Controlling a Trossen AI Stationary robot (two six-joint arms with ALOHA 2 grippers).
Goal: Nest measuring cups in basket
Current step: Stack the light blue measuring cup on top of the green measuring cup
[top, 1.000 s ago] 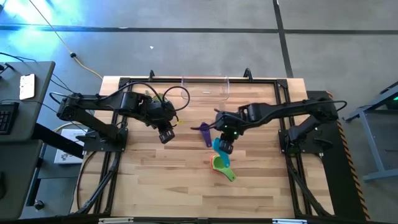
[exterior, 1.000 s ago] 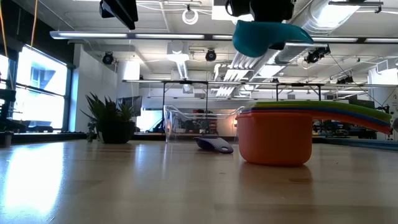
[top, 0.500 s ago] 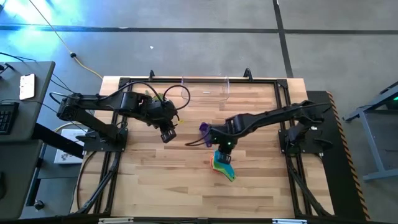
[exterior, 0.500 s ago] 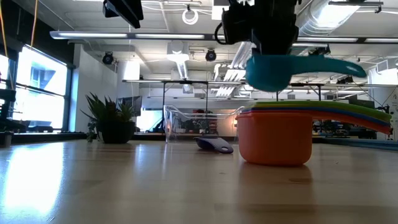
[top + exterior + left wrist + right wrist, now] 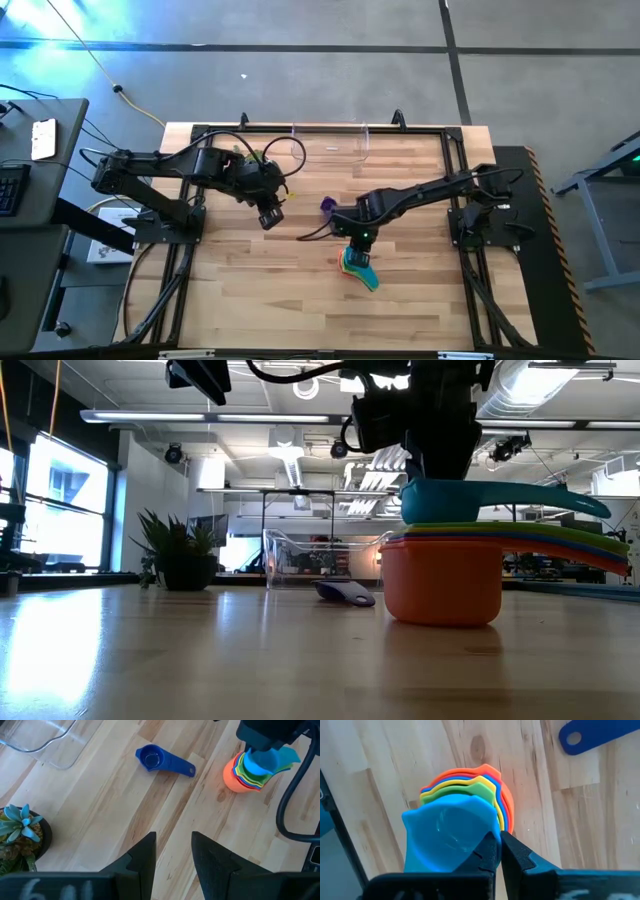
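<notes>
In the high view, the right gripper [image 5: 361,237] is low over the stack of cups [image 5: 358,268] on the table [image 5: 260,290], well apart from the clear basket [image 5: 330,142] at the far edge; the left gripper [image 5: 267,217] hangs aside. The low view shows the teal cup [image 5: 470,500] sitting on the orange-based stack. In the left wrist view, the left gripper's fingers [image 5: 142,860] stand apart, empty, with the blue cup [image 5: 162,760] lying alone beyond and a small plant [image 5: 20,835] near. In the right wrist view, the fingers [image 5: 512,852] pinch the teal cup's rim.

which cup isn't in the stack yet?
The blue cup, lying alone on the table between the stack and the basket. The other cups sit nested; the right gripper is shut on the teal cup atop the stack.
</notes>
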